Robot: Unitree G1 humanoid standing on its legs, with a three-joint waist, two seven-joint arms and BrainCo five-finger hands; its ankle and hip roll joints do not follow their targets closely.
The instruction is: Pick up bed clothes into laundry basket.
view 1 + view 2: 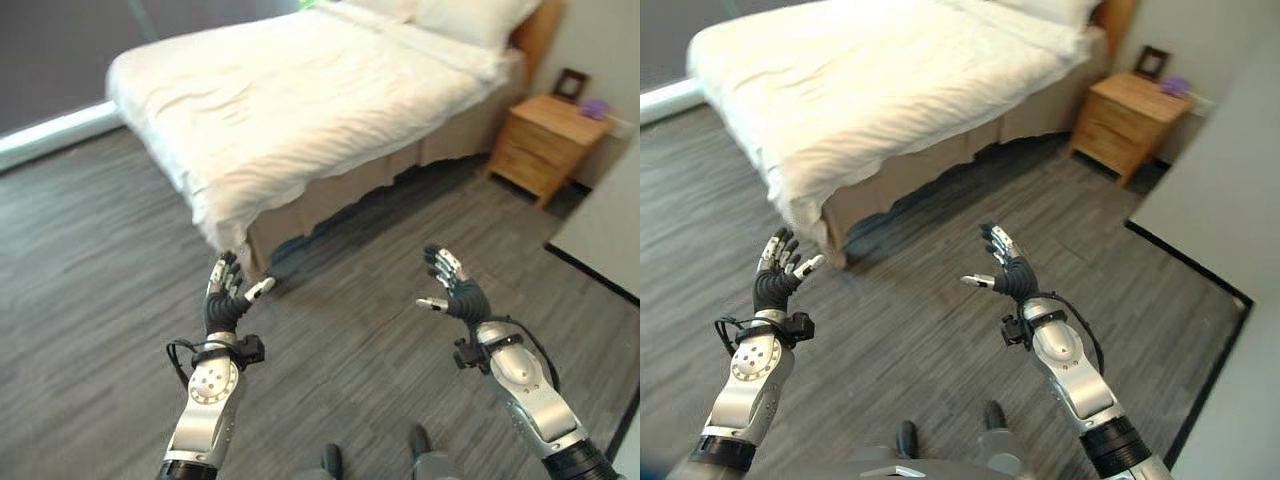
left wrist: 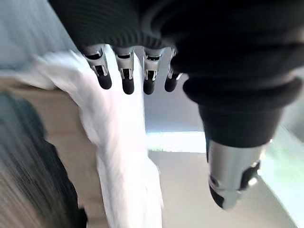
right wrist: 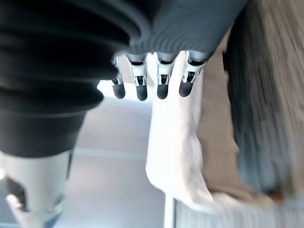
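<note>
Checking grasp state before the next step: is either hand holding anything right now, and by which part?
Nothing is held. The left hand and right hand are both open and empty above the floor, short of the bed.

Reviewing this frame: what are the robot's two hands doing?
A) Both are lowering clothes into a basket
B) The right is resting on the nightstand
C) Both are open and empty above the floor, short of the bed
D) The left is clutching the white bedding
C: the left hand and right hand have straight fingers, hold nothing, and hang over the grey floor in front of the bed.
</note>
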